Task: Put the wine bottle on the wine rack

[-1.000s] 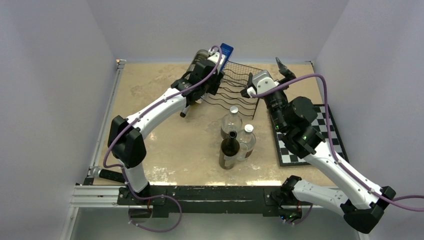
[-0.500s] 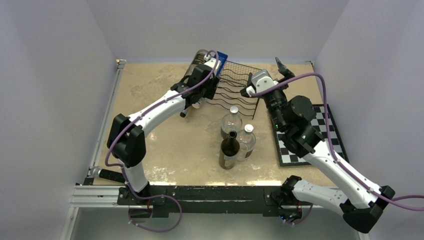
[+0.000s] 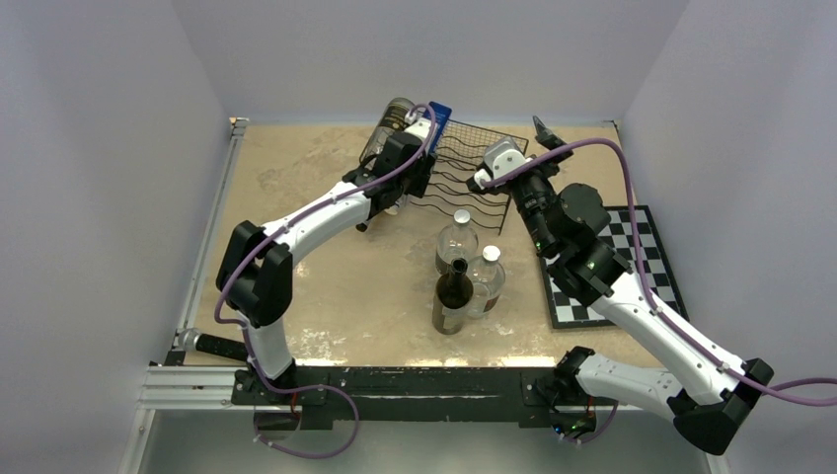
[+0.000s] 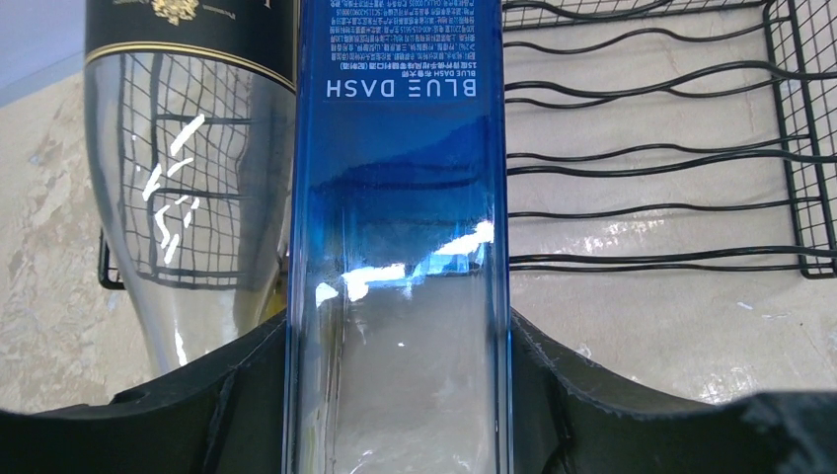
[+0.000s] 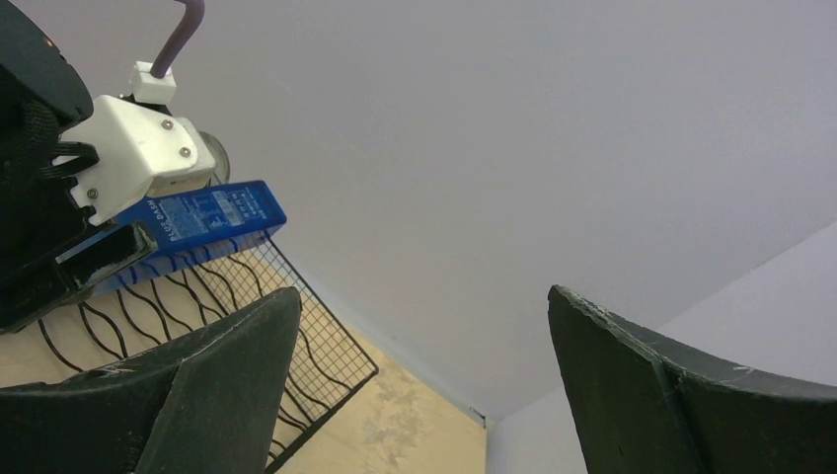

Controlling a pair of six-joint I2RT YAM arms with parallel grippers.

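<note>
The black wire wine rack (image 3: 476,170) stands at the back centre. My left gripper (image 3: 422,146) is shut on a tall blue "BLUE DASH" bottle (image 3: 440,118) and holds it lying over the rack's left part. In the left wrist view the blue bottle (image 4: 400,197) fills the gap between my fingers (image 4: 197,395), next to a clear bottle with a black label (image 4: 188,178) lying at the rack's left end (image 3: 387,123). The rack's wavy wires (image 4: 651,158) lie to the right. My right gripper (image 3: 546,133) is open and empty, raised beside the rack's right edge (image 5: 316,346).
A dark wine bottle (image 3: 453,296) and two clear bottles (image 3: 457,242) (image 3: 487,279) stand together at the table's centre. A black-and-white chessboard (image 3: 637,262) lies at the right under the right arm. Walls close off the back and both sides.
</note>
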